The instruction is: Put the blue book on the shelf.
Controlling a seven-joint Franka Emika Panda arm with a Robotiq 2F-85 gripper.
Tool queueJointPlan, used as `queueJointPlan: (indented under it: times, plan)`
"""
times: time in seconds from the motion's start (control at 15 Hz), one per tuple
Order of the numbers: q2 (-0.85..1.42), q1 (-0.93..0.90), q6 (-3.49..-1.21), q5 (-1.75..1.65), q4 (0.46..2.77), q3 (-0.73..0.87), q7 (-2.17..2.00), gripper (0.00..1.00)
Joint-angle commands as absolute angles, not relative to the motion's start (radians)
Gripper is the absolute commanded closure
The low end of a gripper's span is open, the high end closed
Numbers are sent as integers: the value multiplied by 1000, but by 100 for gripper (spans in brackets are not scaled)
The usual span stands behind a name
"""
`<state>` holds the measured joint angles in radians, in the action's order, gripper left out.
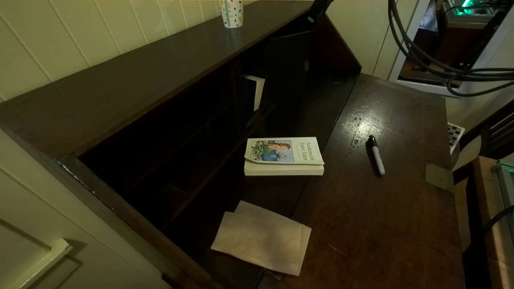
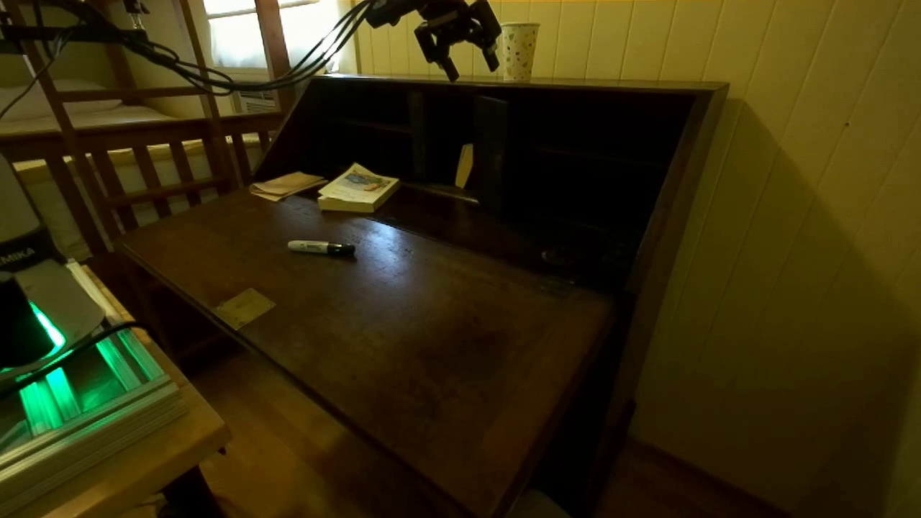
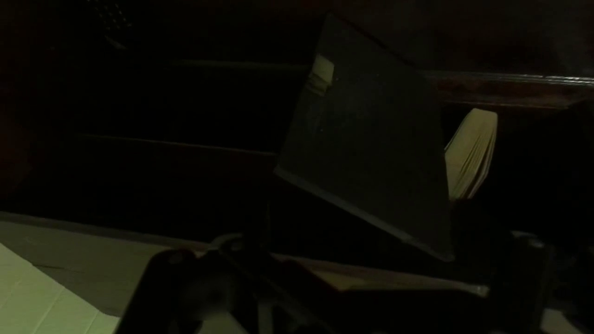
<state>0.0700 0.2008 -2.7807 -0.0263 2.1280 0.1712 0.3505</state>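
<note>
The blue book (image 1: 257,93) stands on edge in a central cubby of the shelf (image 1: 160,70), its pale page edges facing out. The page edges also show in an exterior view (image 2: 465,165) and the wrist view (image 3: 471,153); most of its dark cover is in shadow or hidden. The shelf (image 2: 611,85) has a flat top board and dark cubbies. My gripper (image 2: 473,72) is open and empty, in front of the top board and above the book. In the wrist view, its dark fingers (image 3: 379,253) are spread apart at the bottom.
A dark door panel (image 1: 289,60) stands swung out beside the book; it also shows in the wrist view (image 3: 371,139). A patterned cup (image 2: 519,50) stands on the top board. A white-covered book (image 1: 283,156), paper sheets (image 1: 263,237) and a marker (image 1: 376,155) lie on the desk surface.
</note>
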Motion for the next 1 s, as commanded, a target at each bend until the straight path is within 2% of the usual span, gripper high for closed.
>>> queueJointPlan:
  times: [0.0,0.53,0.93]
  plan:
    - [92,225,-2840,118,2139,154,530,0]
    - [197,245,-2914,254,2085,135,700,0]
    - [247,317,-2926,466,2003,21,888,0]
